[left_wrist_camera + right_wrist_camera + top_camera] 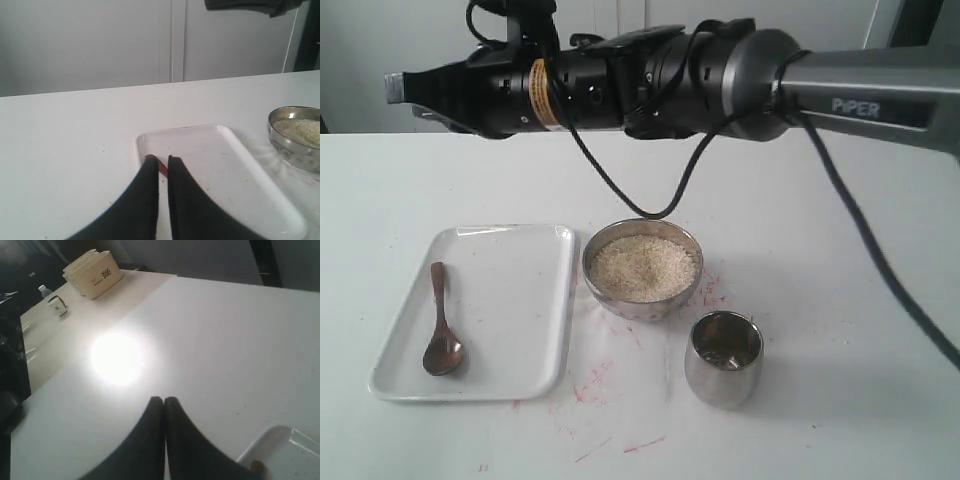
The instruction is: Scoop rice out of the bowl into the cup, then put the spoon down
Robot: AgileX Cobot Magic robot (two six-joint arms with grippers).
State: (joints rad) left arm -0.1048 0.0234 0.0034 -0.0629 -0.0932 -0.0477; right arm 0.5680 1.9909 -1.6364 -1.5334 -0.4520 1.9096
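The spoon (442, 335) is lying in the tray (535, 300) at nine o'clock of the bowl (642, 268); the right (163, 400) pincer is closed and the left (163, 159) one slightly open, both gripping nothing.

Bright glare patch on table (116, 358)

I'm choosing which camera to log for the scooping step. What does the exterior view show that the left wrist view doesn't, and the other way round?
Only the exterior view shows the cup, the whole spoon lying on the tray, and the right arm stretched above the table.

Only the left wrist view shows the left gripper, its fingers nearly together high above the table, holding nothing.

Both show the white tray, the bowl with rice and the white table.
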